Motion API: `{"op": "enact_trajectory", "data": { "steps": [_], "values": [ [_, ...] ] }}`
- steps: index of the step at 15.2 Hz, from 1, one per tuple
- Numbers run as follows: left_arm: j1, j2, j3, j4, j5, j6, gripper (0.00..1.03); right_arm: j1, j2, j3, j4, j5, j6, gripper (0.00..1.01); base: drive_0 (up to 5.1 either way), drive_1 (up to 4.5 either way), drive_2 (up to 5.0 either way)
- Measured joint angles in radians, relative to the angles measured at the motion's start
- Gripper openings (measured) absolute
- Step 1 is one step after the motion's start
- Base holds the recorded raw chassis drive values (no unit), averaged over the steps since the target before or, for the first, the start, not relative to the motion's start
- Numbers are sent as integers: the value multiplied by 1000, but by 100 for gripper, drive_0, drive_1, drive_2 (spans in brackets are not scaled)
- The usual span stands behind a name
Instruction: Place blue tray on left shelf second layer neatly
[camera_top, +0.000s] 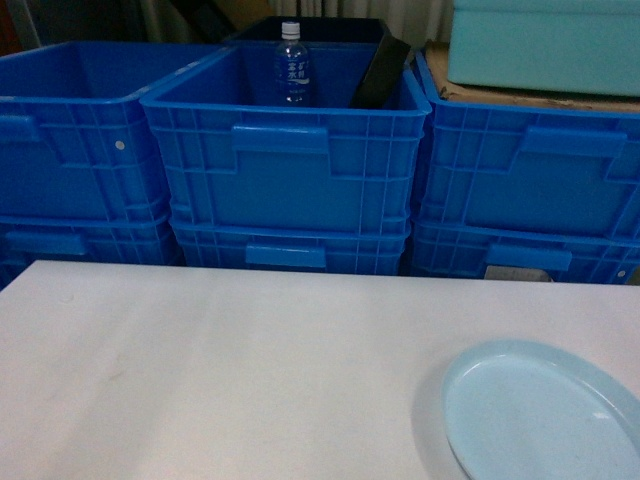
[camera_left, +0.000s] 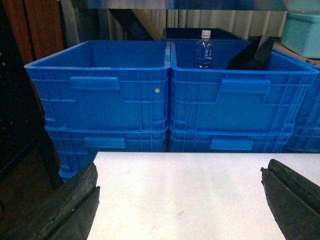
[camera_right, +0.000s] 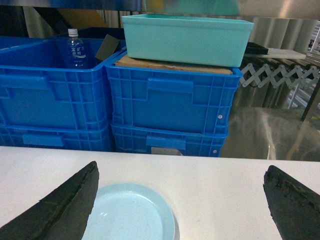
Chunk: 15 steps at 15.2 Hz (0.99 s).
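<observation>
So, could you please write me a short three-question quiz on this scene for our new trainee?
1. True or false: the blue tray lies on the white table.
2. What stands in the middle top crate beside the black object?
A. A water bottle
B. A mug
C. A book
3. Fill in: both the left gripper and the right gripper are ____.

Key: 1 true. 2 A, the water bottle. 3 open.

I see both my grippers — left gripper (camera_left: 182, 200) and right gripper (camera_right: 182, 200) — with fingers spread wide, holding nothing.
</observation>
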<state>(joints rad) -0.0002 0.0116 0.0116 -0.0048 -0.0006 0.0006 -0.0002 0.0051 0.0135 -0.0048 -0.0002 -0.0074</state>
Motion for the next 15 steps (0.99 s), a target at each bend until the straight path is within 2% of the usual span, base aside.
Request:
{"op": "enact_trajectory", "data": {
  "steps": [15],
  "values": [
    [0,0,0,0,0,0,98,0,0,0,0,0,0,98,0,0,0]
  ]
}}
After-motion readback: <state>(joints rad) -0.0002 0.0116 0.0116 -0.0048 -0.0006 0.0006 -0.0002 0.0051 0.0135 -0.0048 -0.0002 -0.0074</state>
